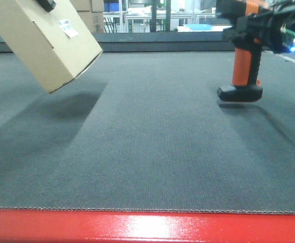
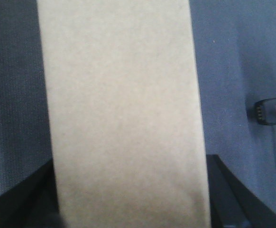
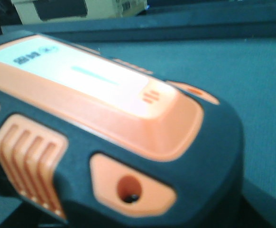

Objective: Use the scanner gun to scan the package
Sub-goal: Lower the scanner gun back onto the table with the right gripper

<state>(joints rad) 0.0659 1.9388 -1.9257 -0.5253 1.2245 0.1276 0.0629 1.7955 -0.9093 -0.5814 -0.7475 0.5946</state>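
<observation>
Exterior front-facing view: left claw [image 2: 128, 199] clamps the tilted cardboard package [image 1: 46, 38] above the desk [image 1: 147, 152], far left; right claw [image 1: 261, 25] grips the upright scanner gun [image 1: 245, 66], far right.

A warehouse-style logistics workshop: a wide grey woven belt [image 1: 152, 152] with a red near edge [image 1: 147, 228], stacked cardboard cartons [image 1: 94, 20] far left, metal-framed benches [image 1: 142, 16] far behind, a labelled package [image 1: 46, 40] and orange scanner gun [image 1: 245, 66].
</observation>
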